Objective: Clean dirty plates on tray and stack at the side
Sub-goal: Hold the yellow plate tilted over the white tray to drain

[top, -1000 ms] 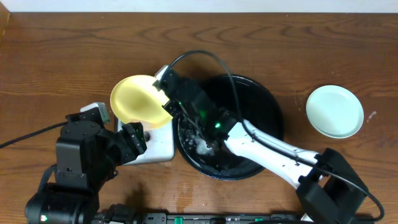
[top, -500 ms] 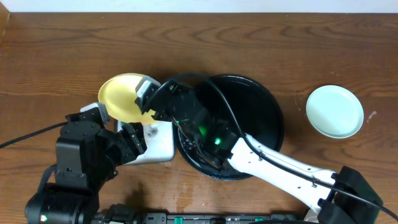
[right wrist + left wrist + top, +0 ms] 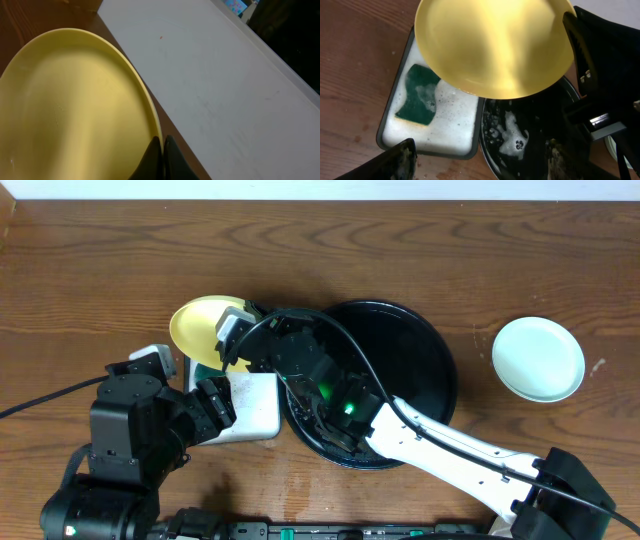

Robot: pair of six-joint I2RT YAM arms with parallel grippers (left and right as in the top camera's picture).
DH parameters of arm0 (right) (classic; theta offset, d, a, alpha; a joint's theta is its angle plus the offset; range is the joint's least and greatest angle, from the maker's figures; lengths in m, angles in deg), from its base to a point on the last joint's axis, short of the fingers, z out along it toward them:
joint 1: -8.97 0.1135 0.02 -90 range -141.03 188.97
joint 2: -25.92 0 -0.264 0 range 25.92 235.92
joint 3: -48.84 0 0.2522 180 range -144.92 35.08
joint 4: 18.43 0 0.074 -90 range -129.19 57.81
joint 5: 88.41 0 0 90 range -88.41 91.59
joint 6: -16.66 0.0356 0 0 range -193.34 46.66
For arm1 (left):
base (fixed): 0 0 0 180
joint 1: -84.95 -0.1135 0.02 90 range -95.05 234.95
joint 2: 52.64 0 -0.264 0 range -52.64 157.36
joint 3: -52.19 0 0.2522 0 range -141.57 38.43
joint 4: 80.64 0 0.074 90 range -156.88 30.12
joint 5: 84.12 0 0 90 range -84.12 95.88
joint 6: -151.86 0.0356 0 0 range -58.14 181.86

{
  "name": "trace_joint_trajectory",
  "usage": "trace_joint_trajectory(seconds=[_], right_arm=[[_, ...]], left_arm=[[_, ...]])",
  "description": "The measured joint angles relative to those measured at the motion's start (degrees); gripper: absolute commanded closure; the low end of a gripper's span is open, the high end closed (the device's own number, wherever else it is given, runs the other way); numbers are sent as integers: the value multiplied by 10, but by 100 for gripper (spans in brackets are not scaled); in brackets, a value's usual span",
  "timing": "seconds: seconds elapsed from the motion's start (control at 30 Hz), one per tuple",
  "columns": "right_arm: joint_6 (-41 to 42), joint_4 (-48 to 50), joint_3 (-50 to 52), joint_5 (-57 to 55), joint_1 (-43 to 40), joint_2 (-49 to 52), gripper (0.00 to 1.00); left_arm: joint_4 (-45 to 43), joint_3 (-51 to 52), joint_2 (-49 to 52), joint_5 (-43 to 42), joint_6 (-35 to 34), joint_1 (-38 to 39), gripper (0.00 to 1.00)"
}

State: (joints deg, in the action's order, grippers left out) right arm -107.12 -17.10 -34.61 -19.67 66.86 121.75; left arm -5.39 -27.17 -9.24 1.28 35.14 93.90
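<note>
Yellow plate (image 3: 198, 325): held tilted over white soap tray (image 3: 452, 120), beside black tray (image 3: 415, 345), likely for scrubbing.
Right end effector (image 3: 159, 150): clenched on plate rim.
Left end effector (image 3: 480, 162): released, empty, near sponge (image 3: 417, 97).

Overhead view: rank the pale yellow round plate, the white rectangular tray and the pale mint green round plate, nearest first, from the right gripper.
1. pale yellow plate, held by the right gripper, at left.
2. white rectangular tray, just below the gripper.
3. pale mint green plate, far right on bare wood.
</note>
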Motion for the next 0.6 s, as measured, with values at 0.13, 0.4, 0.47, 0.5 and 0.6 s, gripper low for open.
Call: trace_joint_trajectory(seconds=[0.13,0.4,0.47,0.5,0.6], right_arm=[[-1,0,0,-1,0,0,99],[-2,-3,0,-3,0,0,99],[-6,-7,0,-7,0,0,99],[-10,-6,0,-15,0,0,99],[-2,5,0,-32,0,-1,99]], left_arm=[[0,0,0,0,0,0,17],[0,0,0,0,0,0,18],[0,0,0,0,0,0,17],[0,0,0,0,0,0,18],[0,0,0,0,0,0,17]])
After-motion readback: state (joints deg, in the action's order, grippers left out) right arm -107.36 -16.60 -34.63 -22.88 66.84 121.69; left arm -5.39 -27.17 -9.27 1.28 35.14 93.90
